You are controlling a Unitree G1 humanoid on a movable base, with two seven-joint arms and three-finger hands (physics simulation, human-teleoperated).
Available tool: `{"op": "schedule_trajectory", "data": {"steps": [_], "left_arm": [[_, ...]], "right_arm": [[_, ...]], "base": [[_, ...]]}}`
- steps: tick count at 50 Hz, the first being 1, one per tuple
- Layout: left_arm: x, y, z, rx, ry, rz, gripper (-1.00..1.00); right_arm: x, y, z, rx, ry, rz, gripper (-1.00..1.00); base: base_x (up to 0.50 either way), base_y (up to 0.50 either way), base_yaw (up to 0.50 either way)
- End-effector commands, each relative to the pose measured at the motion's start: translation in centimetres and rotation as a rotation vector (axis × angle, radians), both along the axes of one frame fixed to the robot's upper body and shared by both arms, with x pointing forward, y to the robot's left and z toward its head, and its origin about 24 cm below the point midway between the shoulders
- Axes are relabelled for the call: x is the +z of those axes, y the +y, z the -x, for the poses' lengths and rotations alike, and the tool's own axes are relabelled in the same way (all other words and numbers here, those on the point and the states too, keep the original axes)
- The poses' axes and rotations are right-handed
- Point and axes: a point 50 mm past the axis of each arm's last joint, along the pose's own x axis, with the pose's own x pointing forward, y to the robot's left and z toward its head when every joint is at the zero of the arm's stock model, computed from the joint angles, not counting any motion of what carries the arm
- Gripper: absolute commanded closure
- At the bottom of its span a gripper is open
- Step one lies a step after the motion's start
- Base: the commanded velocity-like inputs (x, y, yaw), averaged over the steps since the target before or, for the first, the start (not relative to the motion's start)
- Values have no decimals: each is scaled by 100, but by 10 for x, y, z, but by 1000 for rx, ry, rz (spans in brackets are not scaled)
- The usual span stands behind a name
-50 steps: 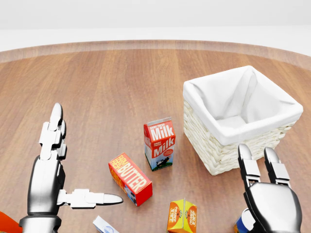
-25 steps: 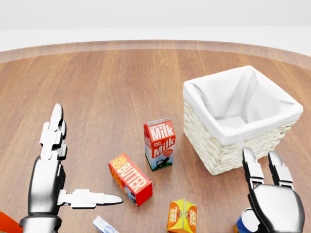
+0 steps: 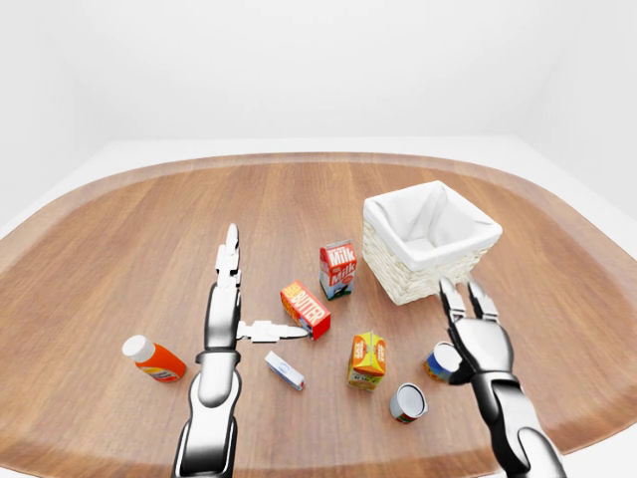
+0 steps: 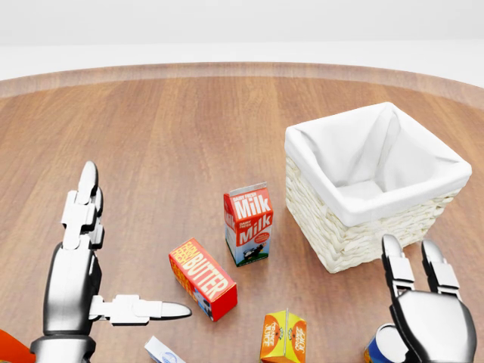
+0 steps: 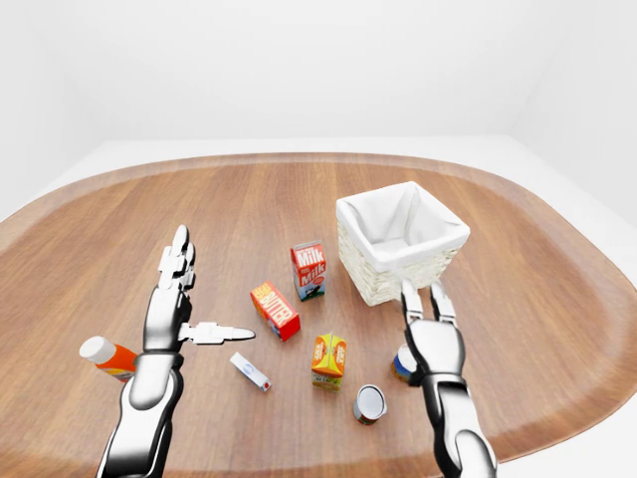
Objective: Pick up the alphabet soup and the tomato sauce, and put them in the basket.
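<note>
Both hands are empty here. The right hand (image 3: 476, 334) is released, fingers straight and spread, sitting right over the blue-labelled alphabet soup can (image 3: 439, 362), which peeks out on the inner side of its palm in the left-eye view. Can't tell if the palm actually touches the can, but the fingers are definitely not wrapped round it. That can stands on the wooden desk (image 3: 119, 229).

Just up-view from the right hand's fingertips is the white woven basket with a cloth liner (image 3: 428, 242), near but clear of them. Down and inward from that hand lies the small silvery tomato sauce can (image 3: 408, 402), standing upright with its round end facing the camera, just beside the soup can.

The left hand (image 3: 231, 311) is also released: two fingers point straight up-view, thumb stuck out sideways toward the red butter box (image 3: 306, 309), its tip just short of it or maybe touching, hard to say. Beyond the butter, further from that hand, a red and white milk carton (image 3: 338, 269) stands upright. Between the two hands there's an orange juice carton (image 3: 367, 359) and a little flat white and blue box (image 3: 285, 370). On the outer side of the left arm an orange bottle with a white cap (image 3: 154, 359) lies flat.
</note>
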Motion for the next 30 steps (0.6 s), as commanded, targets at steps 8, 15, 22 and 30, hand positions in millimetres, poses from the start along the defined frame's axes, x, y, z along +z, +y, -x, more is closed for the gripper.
{"op": "schedule_trajectory", "data": {"steps": [8,15,22,30], "left_arm": [[-1,1,0,3,6,-4,-100],[-1,1,0,3,6,-4,-100],[-1,1,0,3,6,-4,-100],[-1,1,0,3,6,-4,-100]], "right_arm": [[-10,-2,-2,-2,13,6,-100],[-14,-2,-3,1,20,8,-100],[-19,-1,-7,7,16,13,-100],[-30,0,-8,20,38,29,-100]], "base": [[0,0,0],[0,0,0],[0,0,0],[0,0,0]]}}
